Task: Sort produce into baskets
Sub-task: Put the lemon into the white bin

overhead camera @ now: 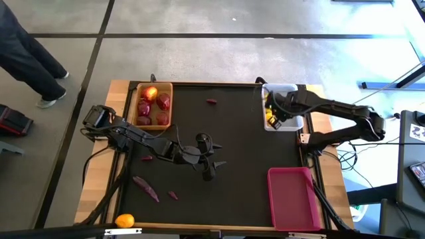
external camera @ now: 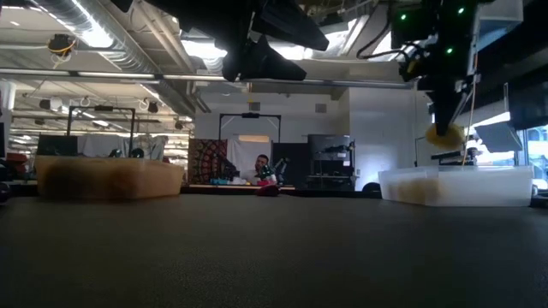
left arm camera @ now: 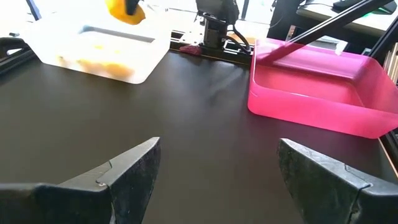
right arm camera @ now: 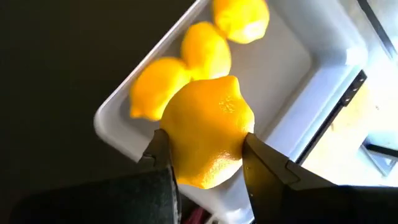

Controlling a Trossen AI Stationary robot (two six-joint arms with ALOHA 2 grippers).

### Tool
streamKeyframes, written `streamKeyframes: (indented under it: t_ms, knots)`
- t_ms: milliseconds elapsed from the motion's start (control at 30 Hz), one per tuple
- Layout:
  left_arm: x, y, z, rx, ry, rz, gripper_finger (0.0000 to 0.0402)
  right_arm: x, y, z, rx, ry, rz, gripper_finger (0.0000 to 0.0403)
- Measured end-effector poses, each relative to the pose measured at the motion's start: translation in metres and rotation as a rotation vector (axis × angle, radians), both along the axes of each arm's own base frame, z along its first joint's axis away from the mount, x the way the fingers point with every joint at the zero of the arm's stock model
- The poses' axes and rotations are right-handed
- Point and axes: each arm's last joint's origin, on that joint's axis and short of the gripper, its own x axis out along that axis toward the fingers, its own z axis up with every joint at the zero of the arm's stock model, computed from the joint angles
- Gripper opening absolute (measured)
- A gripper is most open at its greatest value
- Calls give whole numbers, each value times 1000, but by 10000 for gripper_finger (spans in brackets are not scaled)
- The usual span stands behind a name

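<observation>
The right tool (right arm camera: 205,163) grips a lemon (right arm camera: 208,130) above the white basket (right arm camera: 292,56), beside its near rim. Releasing off-centre risks it rolling onto the worktop (overhead camera: 232,133). The left tool (left arm camera: 217,180) waits spread, empty, mid-worktop.

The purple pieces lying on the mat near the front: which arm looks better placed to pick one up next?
The left. Its gripper hangs open and empty mid-table, close to the purple pieces. The right gripper is busy, shut on a lemon above the white basket.
</observation>
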Motion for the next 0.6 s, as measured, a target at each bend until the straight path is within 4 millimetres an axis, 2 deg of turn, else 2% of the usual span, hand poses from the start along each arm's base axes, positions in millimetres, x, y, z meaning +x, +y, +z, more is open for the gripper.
streamKeyframes:
  t_ms: [400, 600]
  knots:
    - [0, 0, 0, 0, -1, 0, 317, -13, -68, -2, -75, -91, -104, 96]
    - [0, 0, -1, 2, 5, 0, 317, -16, -97, -21, -25, -49, -149, 96]
